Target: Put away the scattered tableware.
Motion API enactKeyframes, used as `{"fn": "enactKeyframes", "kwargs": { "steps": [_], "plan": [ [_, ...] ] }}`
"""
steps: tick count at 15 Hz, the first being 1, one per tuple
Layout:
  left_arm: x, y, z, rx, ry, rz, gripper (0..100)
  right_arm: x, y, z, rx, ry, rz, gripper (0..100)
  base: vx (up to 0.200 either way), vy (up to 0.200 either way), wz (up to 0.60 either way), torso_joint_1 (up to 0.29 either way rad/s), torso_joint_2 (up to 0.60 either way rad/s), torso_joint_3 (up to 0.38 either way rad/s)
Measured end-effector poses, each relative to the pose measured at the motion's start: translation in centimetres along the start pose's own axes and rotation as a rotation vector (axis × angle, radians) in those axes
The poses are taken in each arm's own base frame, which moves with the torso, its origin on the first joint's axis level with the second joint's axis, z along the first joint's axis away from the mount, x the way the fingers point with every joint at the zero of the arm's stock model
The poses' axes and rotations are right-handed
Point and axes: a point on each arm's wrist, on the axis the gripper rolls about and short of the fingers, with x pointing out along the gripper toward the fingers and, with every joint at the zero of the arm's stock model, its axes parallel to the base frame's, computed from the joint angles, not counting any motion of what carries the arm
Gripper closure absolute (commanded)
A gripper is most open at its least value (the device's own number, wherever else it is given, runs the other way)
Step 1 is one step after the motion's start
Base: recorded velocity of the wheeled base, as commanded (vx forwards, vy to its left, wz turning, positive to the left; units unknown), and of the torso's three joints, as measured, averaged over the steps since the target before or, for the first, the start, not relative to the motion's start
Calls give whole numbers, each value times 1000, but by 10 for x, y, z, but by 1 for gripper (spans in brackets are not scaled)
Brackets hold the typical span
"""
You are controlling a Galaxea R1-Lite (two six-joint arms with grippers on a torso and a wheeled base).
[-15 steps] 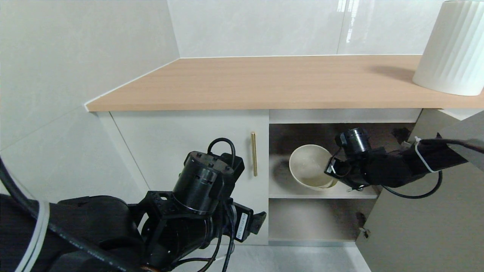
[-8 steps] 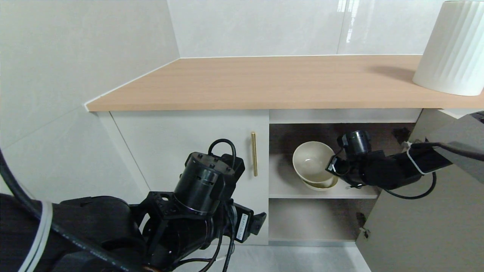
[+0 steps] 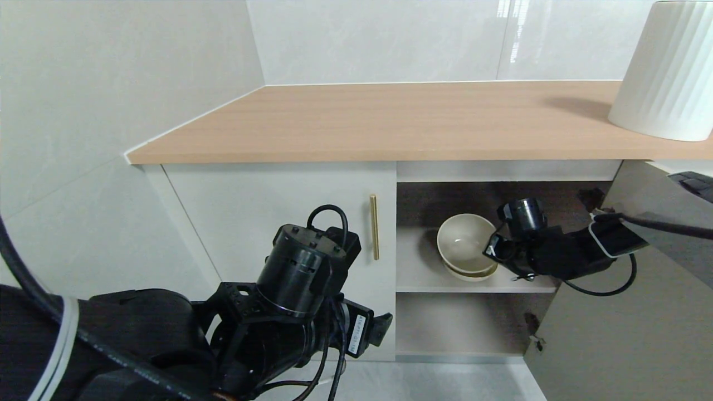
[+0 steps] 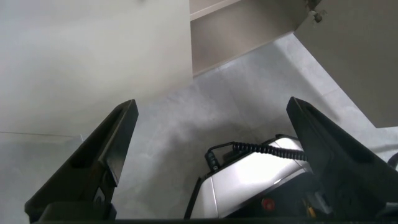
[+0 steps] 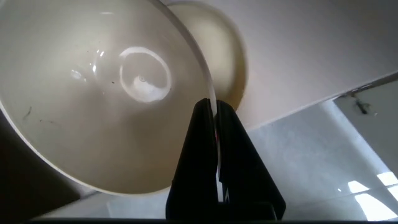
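Nearly stowed: my right gripper [image 5: 216, 115] pinches 1 bowl [image 3: 461, 240] by its rim over another dish [image 3: 474, 273] on the cabinet shelf [image 3: 415, 275]. Release not yet done. Left gripper [image 4: 211, 118] spread, idle.

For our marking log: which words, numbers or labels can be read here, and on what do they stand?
White sticker on the left arm: print too small to read.
Bowl, cabinet door, countertop: no text visible.
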Motion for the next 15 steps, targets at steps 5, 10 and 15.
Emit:
{"fn": "enactKeyframes", "kwargs": {
  "steps": [5,10,15],
  "plan": [
    [0,0,0,0,1,0,0,11,-6,0,7,0,-21,100,0,0,0,0,0,0],
    [0,0,0,-1,1,0,0,15,-6,-1,7,-2,-29,100,0,0,0,0,0,0],
    [0,0,-1,0,2,2,0,16,-7,-2,6,0,-31,100,0,0,0,0,0,0]
  ]
}}
